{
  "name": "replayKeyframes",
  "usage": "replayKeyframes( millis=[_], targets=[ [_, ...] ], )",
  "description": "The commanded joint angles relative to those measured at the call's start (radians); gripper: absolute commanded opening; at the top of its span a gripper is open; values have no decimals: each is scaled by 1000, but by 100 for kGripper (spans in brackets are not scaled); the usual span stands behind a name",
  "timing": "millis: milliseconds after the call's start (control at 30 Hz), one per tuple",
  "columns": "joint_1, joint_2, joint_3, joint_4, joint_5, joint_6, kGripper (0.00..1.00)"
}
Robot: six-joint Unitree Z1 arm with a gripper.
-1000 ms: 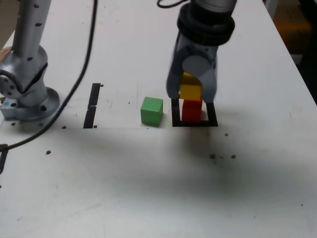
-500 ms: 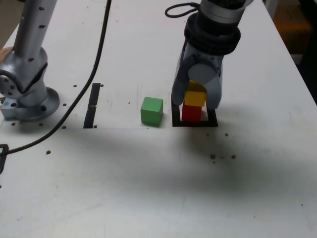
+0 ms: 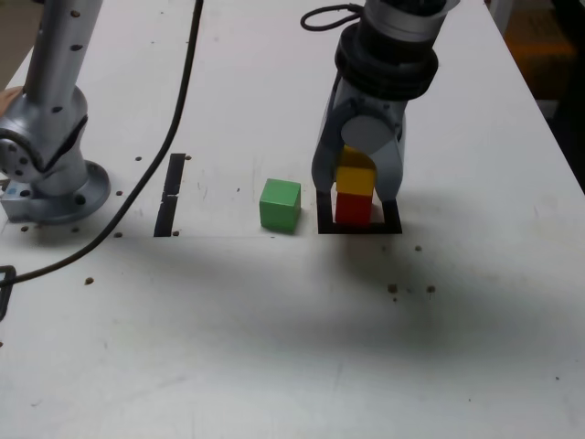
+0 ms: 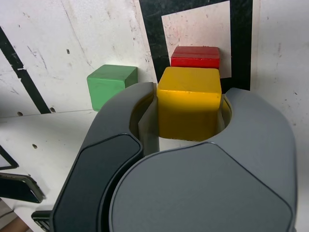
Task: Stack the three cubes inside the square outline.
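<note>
The grey, curved metal jaws (image 4: pixel 189 113) are closed on a matte yellow cube (image 4: pixel 189 104), one at either side of it. Just below it in the exterior view is a matte red cube (image 3: pixel 354 208), standing inside a square outline of thick black tape (image 3: pixel 324 219). A matte green cube (image 3: pixel 281 205) sits on the white desk (image 3: pixel 256 347), outside the outline, toward the exterior view's left. Farther to that side lies a straight black tape strip (image 3: pixel 170 194).

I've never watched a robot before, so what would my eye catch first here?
Probably the bright yellow cube, pinched in the big grey gripper over the black square outline. Right below it, the red cube glows inside that outline. Then the green cube, alone on the table just outside, toward the exterior view's left.
</note>
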Motion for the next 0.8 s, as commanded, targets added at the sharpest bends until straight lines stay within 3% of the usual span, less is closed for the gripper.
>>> replayKeyframes(
  millis=[0,167,467,767],
  targets=[
    [1,-9,5,-6,-1,3,26],
    [1,-10,14,-12,-10,5,32],
    [2,-11,23,-13,-31,14,59],
    [3,-14,29,-13,-31,16,69]
  ],
)
